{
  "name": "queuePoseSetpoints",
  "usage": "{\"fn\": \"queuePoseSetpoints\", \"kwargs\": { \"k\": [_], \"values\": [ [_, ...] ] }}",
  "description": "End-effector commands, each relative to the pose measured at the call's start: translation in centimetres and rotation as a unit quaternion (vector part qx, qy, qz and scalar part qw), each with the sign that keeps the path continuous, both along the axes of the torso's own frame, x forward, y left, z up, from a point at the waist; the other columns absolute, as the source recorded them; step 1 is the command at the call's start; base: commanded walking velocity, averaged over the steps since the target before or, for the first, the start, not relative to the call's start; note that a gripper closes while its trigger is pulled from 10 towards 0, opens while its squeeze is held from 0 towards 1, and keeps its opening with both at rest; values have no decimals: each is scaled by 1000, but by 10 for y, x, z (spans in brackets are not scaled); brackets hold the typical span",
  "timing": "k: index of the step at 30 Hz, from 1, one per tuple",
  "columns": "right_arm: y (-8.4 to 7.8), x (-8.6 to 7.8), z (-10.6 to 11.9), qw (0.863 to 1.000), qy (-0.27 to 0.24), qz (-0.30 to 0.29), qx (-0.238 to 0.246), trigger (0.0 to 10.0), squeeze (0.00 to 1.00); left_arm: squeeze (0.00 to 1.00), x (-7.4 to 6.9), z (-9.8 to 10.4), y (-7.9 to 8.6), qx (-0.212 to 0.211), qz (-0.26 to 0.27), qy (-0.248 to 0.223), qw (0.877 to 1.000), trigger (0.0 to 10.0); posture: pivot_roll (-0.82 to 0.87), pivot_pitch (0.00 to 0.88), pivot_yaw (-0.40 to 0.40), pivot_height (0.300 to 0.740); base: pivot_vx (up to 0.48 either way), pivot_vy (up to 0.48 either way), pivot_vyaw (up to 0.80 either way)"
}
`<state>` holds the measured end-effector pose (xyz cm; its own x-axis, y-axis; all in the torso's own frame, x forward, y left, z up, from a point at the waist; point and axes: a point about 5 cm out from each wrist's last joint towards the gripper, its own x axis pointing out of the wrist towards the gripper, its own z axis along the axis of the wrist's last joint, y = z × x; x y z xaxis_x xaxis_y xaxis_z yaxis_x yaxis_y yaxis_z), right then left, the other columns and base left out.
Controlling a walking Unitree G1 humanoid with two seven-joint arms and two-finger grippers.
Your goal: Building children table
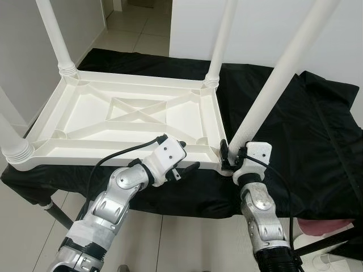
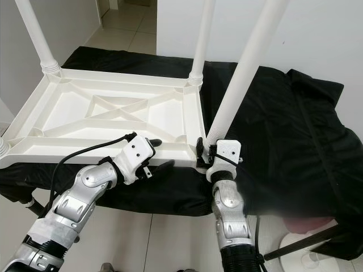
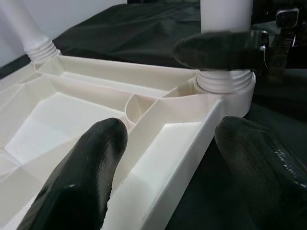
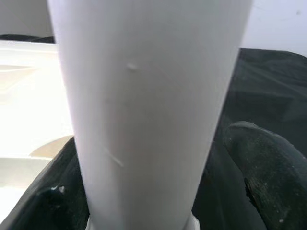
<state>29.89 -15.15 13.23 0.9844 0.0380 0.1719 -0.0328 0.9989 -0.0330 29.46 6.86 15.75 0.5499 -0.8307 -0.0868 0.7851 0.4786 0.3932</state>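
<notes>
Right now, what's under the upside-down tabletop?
A black cloth lies under the white tabletop and spreads to the right. Whatever supports the cloth is covered.

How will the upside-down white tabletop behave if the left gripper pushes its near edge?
The tabletop looks like thin ribbed plastic: probably stiff and light. It rests on black cloth, so it may slide or bunch the cloth. Left gripper straddles its rim; right gripper at the near leg likely steadies it.
</notes>
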Motion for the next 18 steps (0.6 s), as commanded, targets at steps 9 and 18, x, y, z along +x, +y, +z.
{"fn": "queuePoseSetpoints", "kwargs": {
  "k": [9,18],
  "values": [
    [-8,13,6,993,6,113,-39,10000,0,0,-12,-4,-6,-7,-25,42,999,10000,13,51,-85,740,0,0,0],
    [-11,24,8,972,19,219,-83,10000,0,0,-20,-4,-13,-7,-40,43,998,10000,16,64,-81,740,0,0,0]
  ]
}}
